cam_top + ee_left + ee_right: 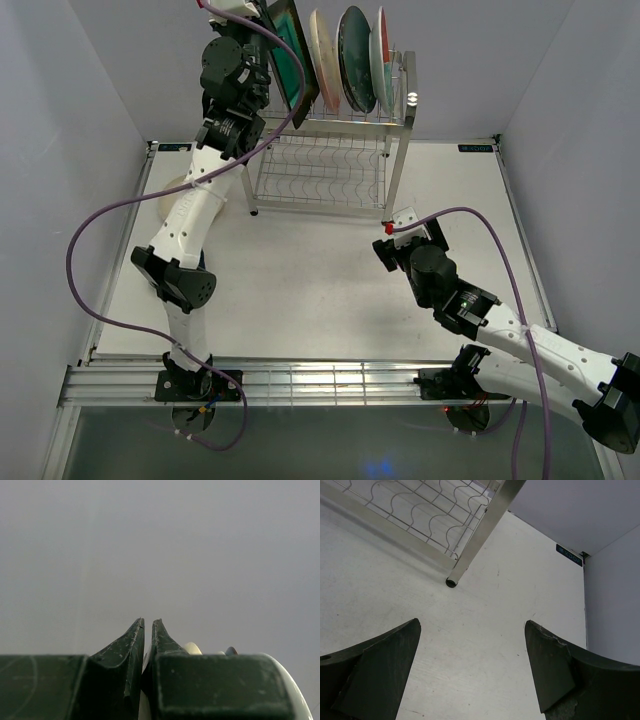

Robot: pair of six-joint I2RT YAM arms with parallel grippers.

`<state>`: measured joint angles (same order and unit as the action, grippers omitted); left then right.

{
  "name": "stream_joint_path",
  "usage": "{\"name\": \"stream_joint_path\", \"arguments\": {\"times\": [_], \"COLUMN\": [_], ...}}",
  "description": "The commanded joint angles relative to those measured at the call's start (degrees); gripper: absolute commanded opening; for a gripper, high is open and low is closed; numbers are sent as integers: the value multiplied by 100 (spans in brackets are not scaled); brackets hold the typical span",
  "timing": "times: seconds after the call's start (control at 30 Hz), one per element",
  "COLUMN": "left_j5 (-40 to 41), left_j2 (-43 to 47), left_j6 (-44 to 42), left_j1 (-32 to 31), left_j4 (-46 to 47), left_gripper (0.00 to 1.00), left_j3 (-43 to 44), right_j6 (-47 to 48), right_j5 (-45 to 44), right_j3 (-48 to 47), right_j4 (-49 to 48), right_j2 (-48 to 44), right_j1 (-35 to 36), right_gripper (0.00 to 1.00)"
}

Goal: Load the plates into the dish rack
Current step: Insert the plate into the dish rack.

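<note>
The dish rack stands at the back of the table. On its upper shelf a cream plate, a dark teal plate and a red-and-teal plate stand on edge. At the shelf's left end the square green plate leans upright, with my left gripper shut on its top edge. In the left wrist view the fingertips nearly meet, dark green fills the bottom, and the cream plate's top peeks over it. My right gripper hovers open and empty over the table, near the rack's front right leg.
A pale round plate edge shows on the table, half hidden behind the left arm. The rack's lower shelf holds nothing. Grey walls close in the table on three sides. Purple cables loop from both arms.
</note>
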<state>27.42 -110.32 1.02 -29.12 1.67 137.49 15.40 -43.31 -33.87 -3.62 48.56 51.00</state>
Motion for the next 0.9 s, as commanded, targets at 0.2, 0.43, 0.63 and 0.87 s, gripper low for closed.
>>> {"name": "stream_joint_path", "arguments": {"times": [0.2,0.43,0.63,0.87], "left_j5": [-343,-246,-132,-254], "left_j2": [2,-200,-139,11], "left_j6": [48,-93,-496,-532], "left_j1": [56,56,65,56], "left_j4": [729,1036,1239,1274], "left_gripper": [0,0,0,0], "left_j3": [296,340,410,357], "right_j6": [-55,-63,-72,-81], "right_j5": [-11,-37,-28,15], "right_j3": [-94,-103,-94,-103], "right_j4": [-245,-245,-245,-227], "right_j2": [-13,14,-13,-39], "right_j1": [-20,-29,-20,-29], "right_gripper": [90,90,90,90]}}
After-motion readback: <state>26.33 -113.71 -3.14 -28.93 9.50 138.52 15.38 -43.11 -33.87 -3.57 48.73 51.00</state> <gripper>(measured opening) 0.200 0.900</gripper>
